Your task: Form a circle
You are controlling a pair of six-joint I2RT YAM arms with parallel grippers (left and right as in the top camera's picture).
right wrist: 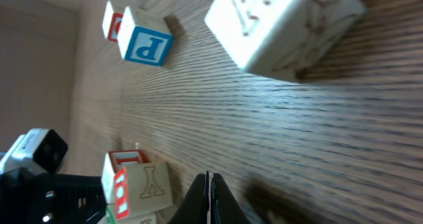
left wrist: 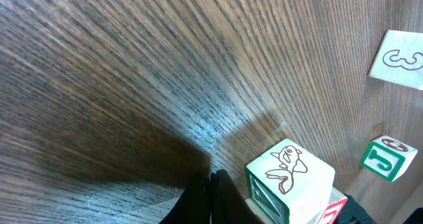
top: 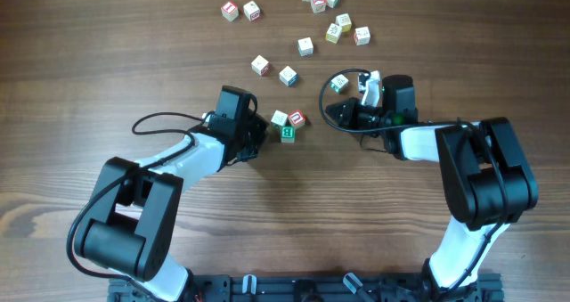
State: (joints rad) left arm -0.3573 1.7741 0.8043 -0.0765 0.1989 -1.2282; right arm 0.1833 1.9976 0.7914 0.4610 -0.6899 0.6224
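Alphabet cubes [top: 287,133] scattered across brown wood-grain table [top: 107,61].

Fifteen wooden cubes [top: 305,45] and two arms [top: 191,155].

Right claw [right wrist: 209,179] at bottom centre: dark fingers pressed together, nothing between them, low over the wood-grain table [right wrist: 317,138].

Large pale cube [right wrist: 284,26] upper right, close to the lens and blurred, with faint engraved marks on its faces.

Blue P cube [right wrist: 145,47] upper left, apart from a red-faced cube [right wrist: 111,20] behind it.

Y cube [right wrist: 142,183] lower left, with a red-lettered side face. A green edge shows just beneath it at the frame's bottom.

Black-and-white part of the left arm [right wrist: 33,158] at far left.
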